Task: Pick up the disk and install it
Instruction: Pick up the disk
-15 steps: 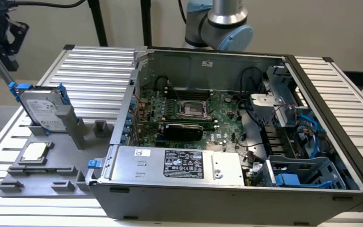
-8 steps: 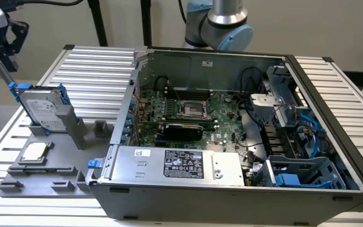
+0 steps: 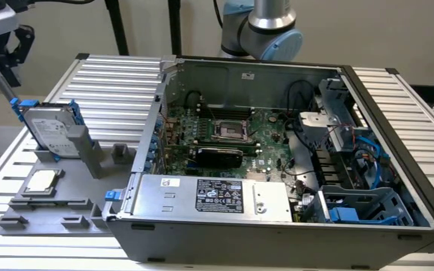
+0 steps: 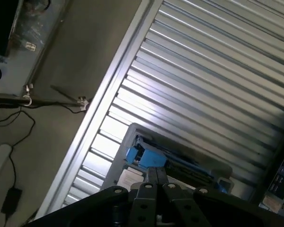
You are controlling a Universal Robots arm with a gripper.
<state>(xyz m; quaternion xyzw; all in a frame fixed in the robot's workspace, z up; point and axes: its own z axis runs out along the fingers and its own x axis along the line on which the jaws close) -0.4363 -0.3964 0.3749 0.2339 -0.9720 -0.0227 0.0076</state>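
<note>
The disk (image 3: 51, 132) stands on edge in a grey holder (image 3: 89, 149) on the ribbed table, at the exterior view's left. It is silver with a white label and a bright blue carrier around it. My gripper (image 3: 7, 89) hangs above and just outside the disk's far upper corner, apart from it. In the wrist view the two fingers (image 4: 151, 177) are pressed together, shut on nothing, and the disk (image 4: 180, 163) with its blue carrier tab (image 4: 144, 156) lies straight beyond them.
An open computer case (image 3: 398, 141) takes up the middle and right, with the motherboard (image 3: 225, 135), a silver power supply (image 3: 209, 195) and a grey-blue drive bay (image 3: 360, 206) inside. A small square chip in a grey tray (image 3: 42, 180) lies in front of the disk holder.
</note>
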